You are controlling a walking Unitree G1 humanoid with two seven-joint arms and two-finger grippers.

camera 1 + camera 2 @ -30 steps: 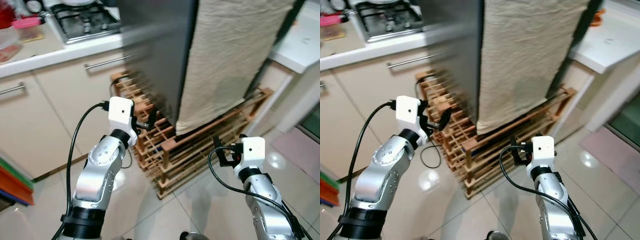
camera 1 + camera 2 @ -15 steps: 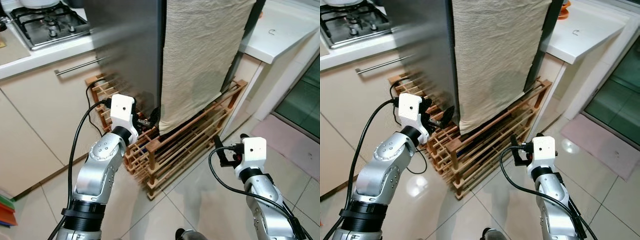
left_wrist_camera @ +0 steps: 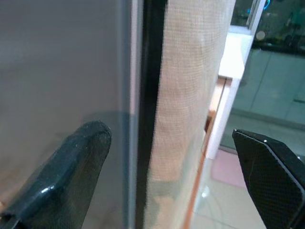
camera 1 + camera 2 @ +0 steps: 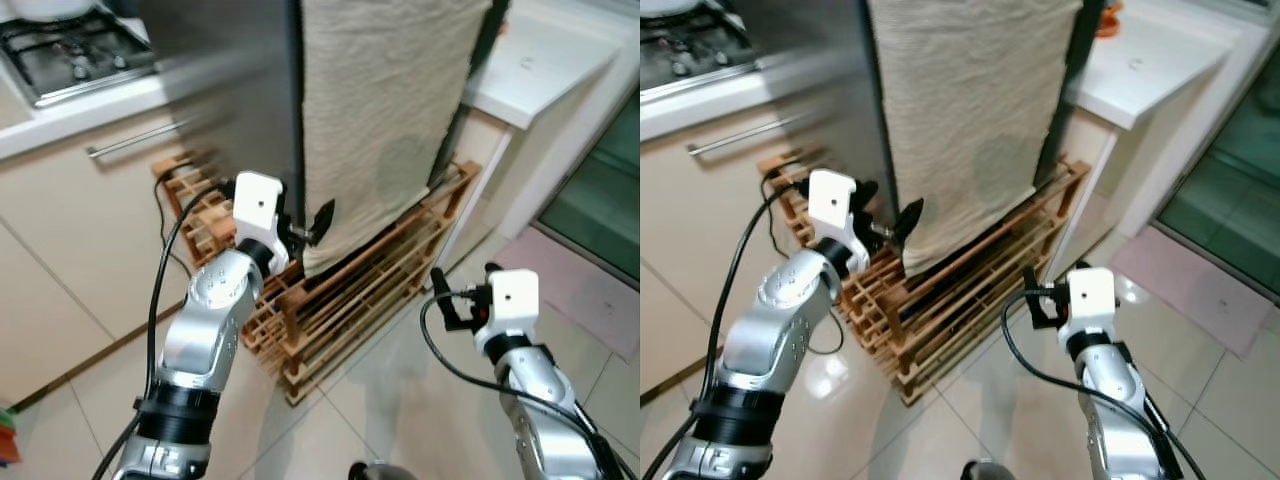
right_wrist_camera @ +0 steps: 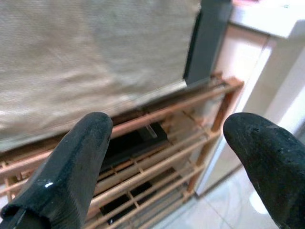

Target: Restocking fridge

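Two pincers were seen spread wide and empty. The left pincer (image 4: pixel 305 228) was raised at centre frame against the fridge (image 4: pixel 240 90) edge, its fingers astride the seam beside the beige cloth (image 4: pixel 385 100). The right pincer (image 4: pixel 442 300) was held low right, before the wooden rack (image 4: pixel 380 290).

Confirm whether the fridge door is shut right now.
Shut, it appears: the towel-draped door sits flush with the fridge side, no gap visible. The open left end effector is at its corner.
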